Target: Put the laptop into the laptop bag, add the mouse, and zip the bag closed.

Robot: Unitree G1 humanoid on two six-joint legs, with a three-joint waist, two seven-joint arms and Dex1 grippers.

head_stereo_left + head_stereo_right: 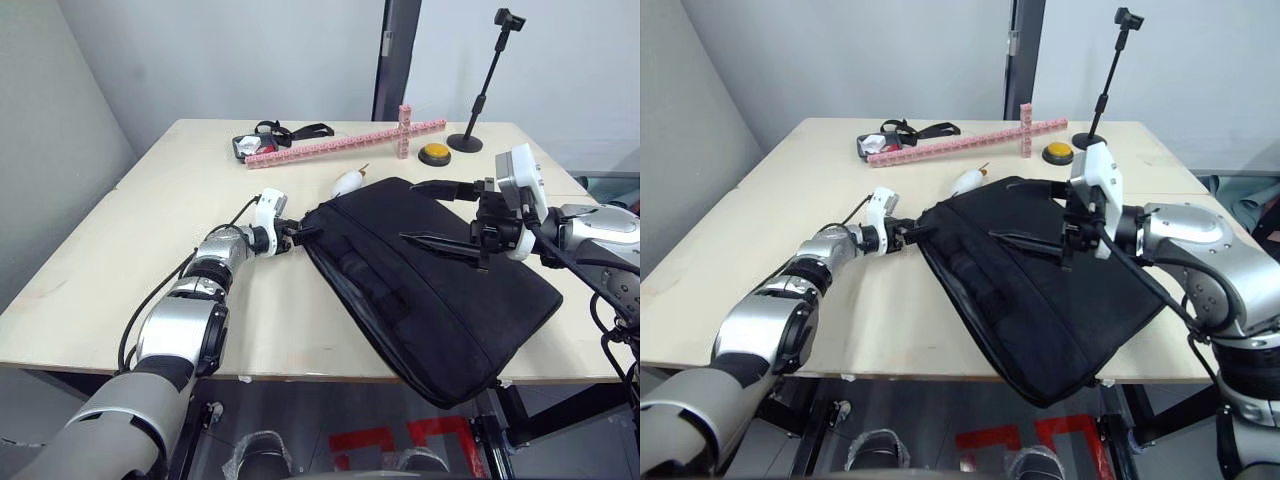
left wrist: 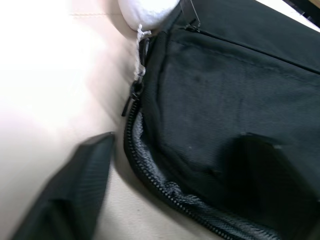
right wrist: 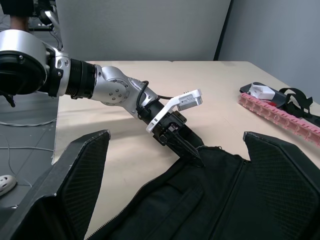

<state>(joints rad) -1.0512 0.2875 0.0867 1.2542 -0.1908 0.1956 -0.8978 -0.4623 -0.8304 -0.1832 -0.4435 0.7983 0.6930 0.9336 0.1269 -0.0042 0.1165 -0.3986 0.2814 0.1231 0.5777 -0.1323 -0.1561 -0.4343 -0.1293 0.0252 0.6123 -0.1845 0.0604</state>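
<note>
laptop bag point(image 1: 430, 285) lies flat on table point(image 1: 120, 270), zipper point(image 2: 150, 180) partly undone. left gripper point(image 3: 192, 152) is closing on the bag's corner. right gripper point(image 1: 478, 238) hovers over the bag, fingers apart. no readable text.

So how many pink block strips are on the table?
2: a long strip lying along the far side of the table, and a short one standing upright, crossing it near its right end.

Silver jointed arms, black cables, black claws.
</note>
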